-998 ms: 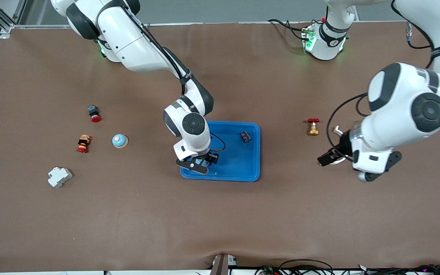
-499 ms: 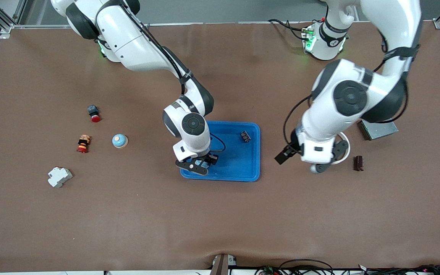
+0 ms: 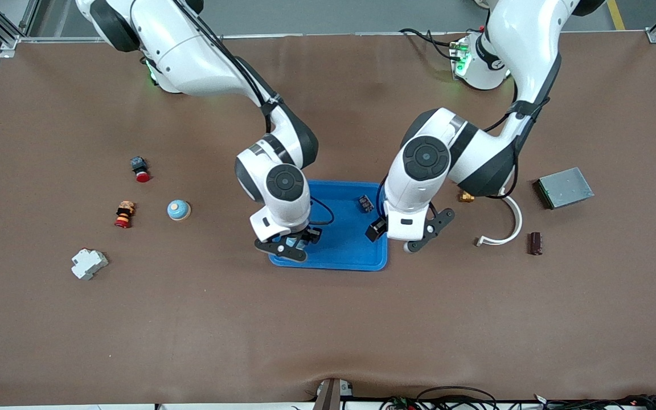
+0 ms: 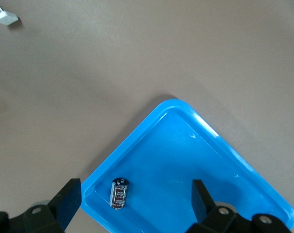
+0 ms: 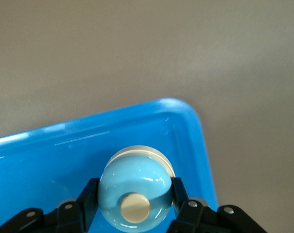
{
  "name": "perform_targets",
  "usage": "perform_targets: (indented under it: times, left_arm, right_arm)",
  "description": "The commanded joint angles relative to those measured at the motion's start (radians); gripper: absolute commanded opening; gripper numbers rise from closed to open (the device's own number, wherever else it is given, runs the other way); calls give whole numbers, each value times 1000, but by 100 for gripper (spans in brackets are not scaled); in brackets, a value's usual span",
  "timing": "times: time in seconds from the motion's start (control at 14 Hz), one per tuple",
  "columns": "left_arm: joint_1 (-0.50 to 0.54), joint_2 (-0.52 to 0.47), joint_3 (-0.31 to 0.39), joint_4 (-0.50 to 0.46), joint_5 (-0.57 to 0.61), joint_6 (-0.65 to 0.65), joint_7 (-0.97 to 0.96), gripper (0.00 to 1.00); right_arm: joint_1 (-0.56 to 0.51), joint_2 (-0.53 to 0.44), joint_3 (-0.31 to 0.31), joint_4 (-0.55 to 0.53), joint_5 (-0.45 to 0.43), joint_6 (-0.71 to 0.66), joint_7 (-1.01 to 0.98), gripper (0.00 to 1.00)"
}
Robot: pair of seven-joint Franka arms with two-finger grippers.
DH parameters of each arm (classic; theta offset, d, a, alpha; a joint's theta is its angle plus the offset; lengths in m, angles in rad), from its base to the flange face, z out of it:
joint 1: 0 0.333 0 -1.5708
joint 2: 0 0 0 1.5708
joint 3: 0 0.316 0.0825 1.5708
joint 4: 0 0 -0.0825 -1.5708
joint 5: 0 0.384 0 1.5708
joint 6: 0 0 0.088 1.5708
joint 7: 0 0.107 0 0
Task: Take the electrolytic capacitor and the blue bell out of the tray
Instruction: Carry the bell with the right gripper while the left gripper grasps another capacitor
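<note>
Since one second ago the left end effector has swung in from the left arm's end of the tabletop and now hangs over the edge of the blue tray, its fingers spread wide and holding nothing, with the capacitor lying in the tray corner just under it. The right end effector has risen: it is now higher over the tray's other corner, clamped tight on the pale blue bell. A second bell rests on the tabletop toward the right arm's end, well apart from both.
</note>
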Motion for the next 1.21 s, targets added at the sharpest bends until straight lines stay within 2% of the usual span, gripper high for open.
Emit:
perform_targets:
  times: [0.0,0.29,0.57,0.78,1.14]
  left_arm:
    - [-5,15,3,9,11,2,-18,100]
    - [-31,63,1,9,-4,2,-21,100]
    - [-74,92,3,7,-24,2,-54,100]
    - [-100,112,3,-4,-24,2,-68,100]
    - [-131,126,3,-54,-16,11,-90,100]
  right_arm:
    - [-83,-87,13,-104,-5,-8,-155,0]
    - [-179,-218,13,-283,-7,42,-351,0]
    - [-275,-304,13,-470,-5,183,-531,0]
    - [-344,-337,13,-570,-5,271,-649,0]
    - [-446,-338,13,-661,-5,400,-824,0]
